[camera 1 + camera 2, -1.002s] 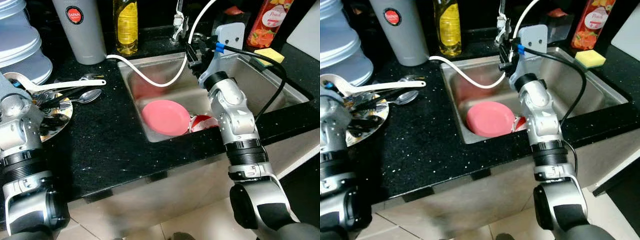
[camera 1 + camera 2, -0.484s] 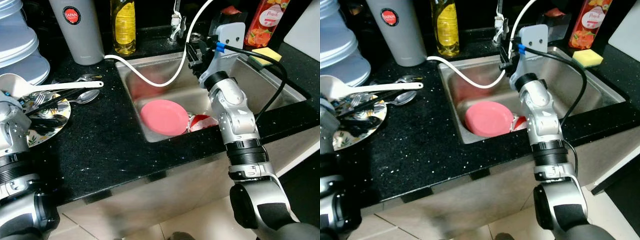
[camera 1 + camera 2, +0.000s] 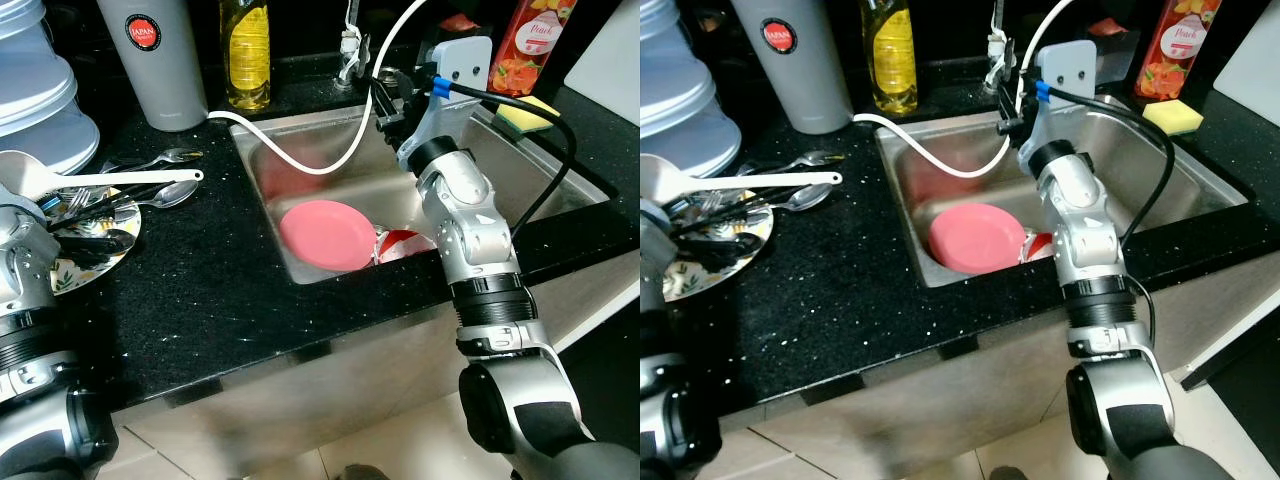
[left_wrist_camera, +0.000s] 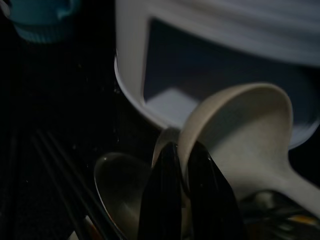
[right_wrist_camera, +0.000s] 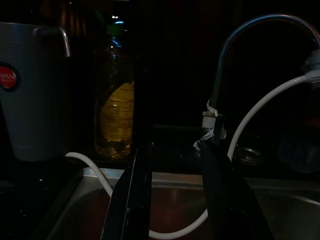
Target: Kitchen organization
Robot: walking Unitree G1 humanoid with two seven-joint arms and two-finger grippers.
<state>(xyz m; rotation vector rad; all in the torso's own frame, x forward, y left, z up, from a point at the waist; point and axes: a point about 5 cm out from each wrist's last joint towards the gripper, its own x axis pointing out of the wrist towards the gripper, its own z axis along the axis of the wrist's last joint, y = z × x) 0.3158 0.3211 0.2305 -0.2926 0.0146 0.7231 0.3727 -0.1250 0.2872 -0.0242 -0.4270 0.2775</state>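
Black speckled countertop (image 3: pixel 220 280) is running across the kitchen scene, with a steel sink (image 3: pixel 560 160) sunk into it toward three o'clock. Nearest, at nine o'clock, the left gripper (image 4: pixel 182 165) is pinching the rim of a white ladle (image 3: pixel 60 178), its fingers (image 4: pixel 162 200) pressed close on either side of the bowl's edge. That ladle is lying over a patterned plate (image 3: pixel 75 265) heaped with spoons (image 3: pixel 170 193) and other cutlery, its handle pointing toward three o'clock. Stacked white containers (image 3: pixel 35 90) are standing beyond the plate at ten o'clock.

Inside the sink, a pink plate (image 3: pixel 328 233) is resting on the bottom, with a red-and-white dish (image 3: pixel 405 242) just beside it at three o'clock. Above the basin the right gripper (image 5: pixel 172 170) is hovering with its fingers (image 5: pixel 132 200) spread apart, aimed at the faucet (image 5: pixel 240 45). A white hose (image 3: pixel 300 155) is trailing from the faucet across the sink onto the counter.

Farther back, a grey canister (image 3: pixel 155 55) and a yellow oil bottle (image 3: pixel 247 50) are standing at twelve o'clock. A yellow sponge (image 3: pixel 1172 116) and a red juice carton (image 3: pixel 1180 45) are sitting at two o'clock.
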